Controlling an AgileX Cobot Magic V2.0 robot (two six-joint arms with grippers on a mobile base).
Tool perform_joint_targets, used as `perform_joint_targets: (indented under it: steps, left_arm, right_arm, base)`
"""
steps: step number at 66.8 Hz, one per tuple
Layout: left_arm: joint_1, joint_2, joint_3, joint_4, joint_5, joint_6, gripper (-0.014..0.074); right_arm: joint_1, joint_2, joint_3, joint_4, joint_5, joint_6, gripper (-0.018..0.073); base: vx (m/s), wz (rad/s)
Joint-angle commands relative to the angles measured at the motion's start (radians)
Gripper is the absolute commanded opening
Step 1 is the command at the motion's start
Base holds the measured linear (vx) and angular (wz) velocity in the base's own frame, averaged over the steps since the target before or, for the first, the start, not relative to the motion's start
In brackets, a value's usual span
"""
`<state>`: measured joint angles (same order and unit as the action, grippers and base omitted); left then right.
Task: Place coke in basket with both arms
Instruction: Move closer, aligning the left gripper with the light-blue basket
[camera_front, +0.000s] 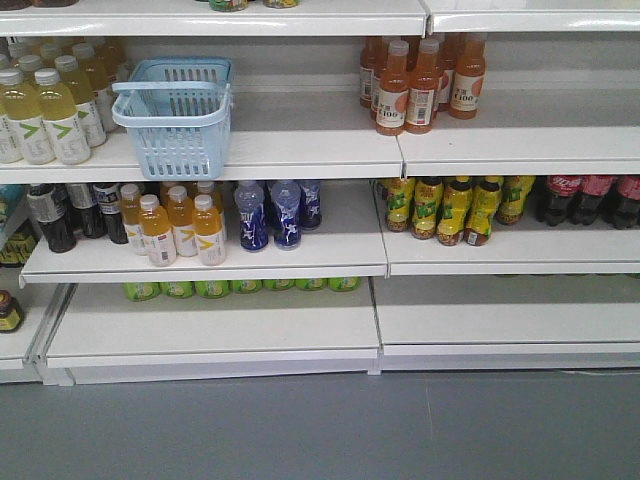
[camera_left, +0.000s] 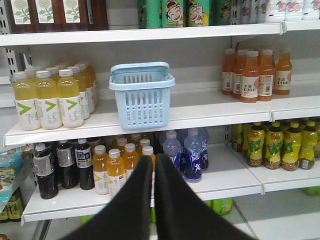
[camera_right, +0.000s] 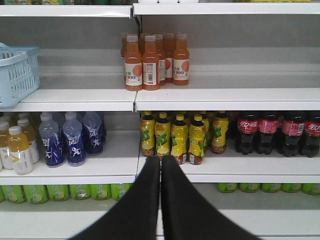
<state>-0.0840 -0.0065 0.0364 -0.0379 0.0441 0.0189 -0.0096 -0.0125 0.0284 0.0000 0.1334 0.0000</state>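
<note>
We see the light blue plastic shopping basket with slotted sides standing upright, mouth up, on a white shelf board. On its left are pale yellow bottles with a green "V" on white labels. On its right, well apart, are orange juice bottles whose labels read "C100". A narrow side of the basket faces us, so its long axis seems to run towards the back of the shelf, and one thin handle leans over the front rim. Dark cola bottles with red labels and white script stand one shelf lower, at the right. Where the slim red can is, we cannot tell from these views.

The left pincer has its two black fingers pressed together with nothing between them, and it points at the shelves below the basket. The right pincer is also closed and empty, in front of the yellow-green bottles.
</note>
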Motion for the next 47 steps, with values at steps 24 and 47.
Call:
perform_joint_targets:
  steps: [24, 47]
  left_arm:
    - [-0.003, -0.02, 0.004, -0.002, -0.08, 0.002, -0.0006]
    - [-0.003, -0.02, 0.004, -0.002, -0.08, 0.002, -0.0006]
  right_arm:
    - [0.003, -0.014, 0.015, -0.008, -0.074, 0.0, -0.0009]
    - [0.003, -0.014, 0.015, -0.008, -0.074, 0.0, -0.0009]
  base:
    - [0.08, -0.02]
    - [0.06, -0.01]
